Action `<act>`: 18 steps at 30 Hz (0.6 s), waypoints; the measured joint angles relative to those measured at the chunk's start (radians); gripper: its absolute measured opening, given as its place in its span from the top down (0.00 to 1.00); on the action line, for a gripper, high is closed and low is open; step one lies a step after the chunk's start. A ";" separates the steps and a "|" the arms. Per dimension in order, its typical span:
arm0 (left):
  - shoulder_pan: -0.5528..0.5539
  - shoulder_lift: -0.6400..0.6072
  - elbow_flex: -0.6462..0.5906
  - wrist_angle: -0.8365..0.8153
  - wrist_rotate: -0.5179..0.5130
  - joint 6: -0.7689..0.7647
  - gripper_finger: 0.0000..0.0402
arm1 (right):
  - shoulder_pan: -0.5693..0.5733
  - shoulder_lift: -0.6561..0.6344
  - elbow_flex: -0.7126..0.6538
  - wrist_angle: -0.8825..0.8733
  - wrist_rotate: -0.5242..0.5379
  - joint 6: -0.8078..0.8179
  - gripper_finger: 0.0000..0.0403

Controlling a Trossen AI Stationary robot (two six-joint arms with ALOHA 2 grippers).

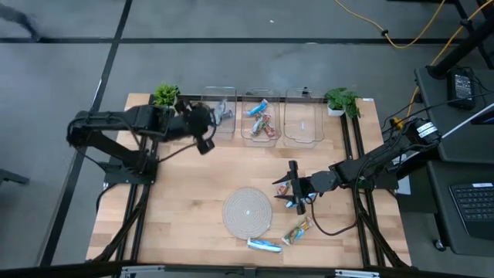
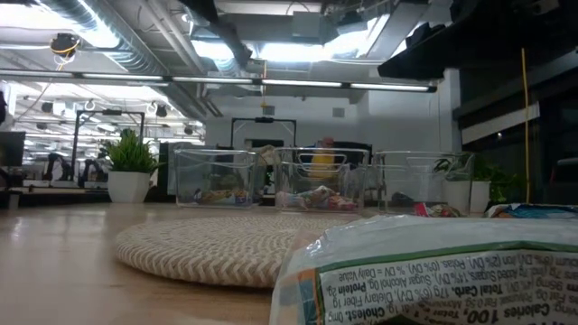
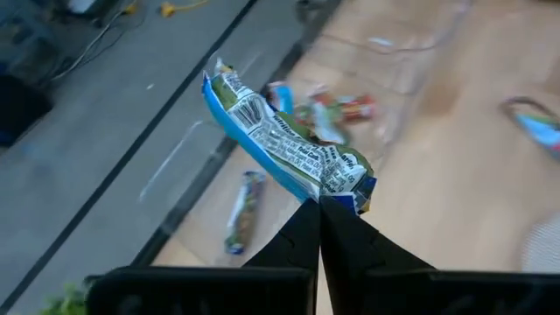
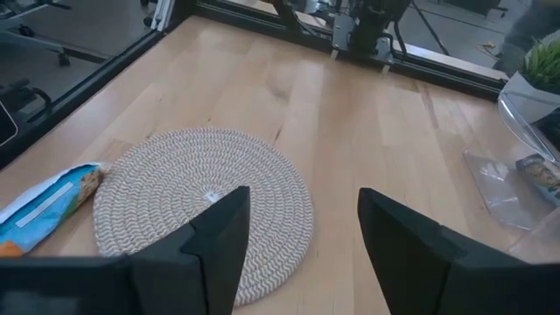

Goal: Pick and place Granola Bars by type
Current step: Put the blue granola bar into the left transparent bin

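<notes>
left hand (image 3: 319,203) up over the back-left of the desk (image 1: 193,193), right above the leftmost clear bin (image 1: 218,116), fingers pinched tight on the end of a blue-edged granola bar (image 3: 284,144), which sticks out past the fingertips and hangs over the bin. one more bar (image 3: 243,210) lying flat in that bin below it, greenish with blue ends.

right hand (image 1: 296,193) well above the desk just right of the round woven mat (image 1: 248,211), fingers spread wide with nothing between them. from its own wrist view, mat straight ahead through the gap and a bright blue bar (image 4: 48,203) lying against the mat's edge. a red/orange bar (image 1: 282,186) sitting on the desk below the hand, not touching it.

rough count from above: three clear bins in a row along the back edge. left one as above, middle bin (image 1: 260,116) with a small pile of mixed blue and red/green bars, maybe three or four, hard to split apart. right bin (image 1: 302,120) looks to have only a pale scrap in it. loose on the desk: four bars, meaning the red one and a blue one below the right hand, a green/orange one (image 1: 297,231) near the front, and a bright blue one (image 1: 264,245) at the mat's front edge. two small potted plants (image 1: 165,95) at the back corners.
</notes>
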 joint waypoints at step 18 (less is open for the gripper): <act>0.322 0.079 0.000 -0.005 0.110 0.094 1.00 | 0.000 0.000 0.000 0.000 0.000 -0.004 0.46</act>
